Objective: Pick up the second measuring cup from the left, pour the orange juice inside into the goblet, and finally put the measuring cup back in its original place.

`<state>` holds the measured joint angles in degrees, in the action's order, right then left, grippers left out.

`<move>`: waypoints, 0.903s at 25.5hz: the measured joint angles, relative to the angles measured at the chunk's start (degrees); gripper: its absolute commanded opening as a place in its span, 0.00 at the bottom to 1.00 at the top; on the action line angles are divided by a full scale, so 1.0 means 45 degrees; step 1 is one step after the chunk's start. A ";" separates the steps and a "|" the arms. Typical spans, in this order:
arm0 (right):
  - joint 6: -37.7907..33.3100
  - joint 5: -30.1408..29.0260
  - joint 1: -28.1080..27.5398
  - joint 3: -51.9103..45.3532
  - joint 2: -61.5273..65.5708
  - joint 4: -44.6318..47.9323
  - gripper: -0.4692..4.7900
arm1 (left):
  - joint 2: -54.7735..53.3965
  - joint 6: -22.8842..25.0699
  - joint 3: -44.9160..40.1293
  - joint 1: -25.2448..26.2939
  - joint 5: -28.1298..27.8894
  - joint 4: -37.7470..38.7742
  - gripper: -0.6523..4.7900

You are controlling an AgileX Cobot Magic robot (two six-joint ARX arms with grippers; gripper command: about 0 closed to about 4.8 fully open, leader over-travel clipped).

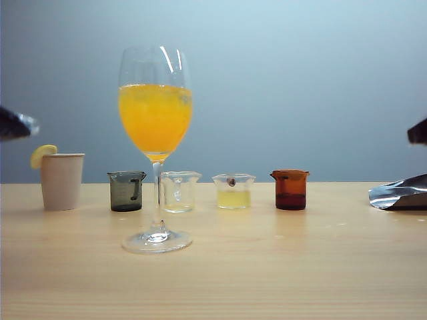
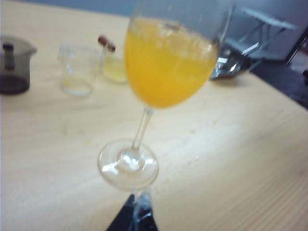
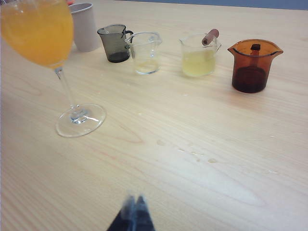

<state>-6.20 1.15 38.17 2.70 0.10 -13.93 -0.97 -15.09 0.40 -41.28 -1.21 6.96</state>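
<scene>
The goblet (image 1: 155, 100) stands at the front left of the wooden table, its bowl more than half full of orange juice (image 1: 155, 120). Just behind its stem, in the row of cups, sits the second measuring cup from the left (image 1: 179, 191), clear and upright, with only a faint film at its bottom (image 3: 145, 52). My left gripper (image 2: 138, 204) is shut and empty, held above the table well left of the goblet. My right gripper (image 3: 134, 202) is shut and empty over bare table, well in front of the cups. Dark arm parts show at both side edges of the exterior view.
A paper cup with a lemon slice (image 1: 61, 180) stands far left, then a smoky grey cup (image 1: 126, 191). Right of the clear cup are a cup of pale yellow liquid (image 1: 233, 191) and an amber cup (image 1: 290, 189). Crinkled silver foil (image 1: 399, 193) lies at the right edge.
</scene>
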 measured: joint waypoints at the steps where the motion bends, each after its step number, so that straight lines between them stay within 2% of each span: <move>1: 0.0000 0.0000 0.0000 -0.0194 -0.0005 0.0228 0.07 | 0.0000 0.0000 -0.0005 0.0000 0.0010 0.0209 0.11; 5: 0.0034 0.0204 -0.0049 -0.0539 -0.0015 0.1103 0.07 | -0.0005 0.0005 0.0000 0.0000 0.0039 0.0602 0.11; 7: 0.0049 0.0981 -0.0058 -0.0539 -0.0010 0.1137 0.08 | 0.0000 0.0000 0.0000 0.0000 0.0039 0.0602 0.11; 8: 0.0049 0.1496 -0.0068 -0.0539 -0.0010 0.1146 0.14 | 0.0000 0.0000 0.0000 0.0000 0.0039 0.0607 0.11; 9: 0.0053 0.2089 -0.0053 -0.0539 -0.0010 0.1273 0.15 | 0.0000 0.0000 0.0000 0.0000 0.0039 0.0602 0.11; 12: 0.0053 0.2511 -0.0053 -0.0539 -0.0010 0.1394 0.15 | 0.0204 0.0005 0.0000 0.0214 0.0097 0.0607 0.11; 15: 0.0053 0.2511 -0.0044 -0.0539 -0.0010 0.1292 0.15 | 0.0204 0.0005 0.0010 0.1457 0.0466 0.0636 0.11; 17: 0.0053 0.2555 -0.0044 -0.0539 -0.0010 0.1268 0.15 | 0.0199 0.0005 0.0010 0.2739 0.0957 0.0617 0.11; 23: 0.0053 0.2555 -0.0112 -0.0539 -0.0010 0.1234 0.15 | 0.0199 0.0005 0.0010 0.6504 0.1069 0.0607 0.11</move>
<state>-5.96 12.64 37.67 0.27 0.05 -8.38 -0.08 -15.07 0.45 -12.01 3.60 9.69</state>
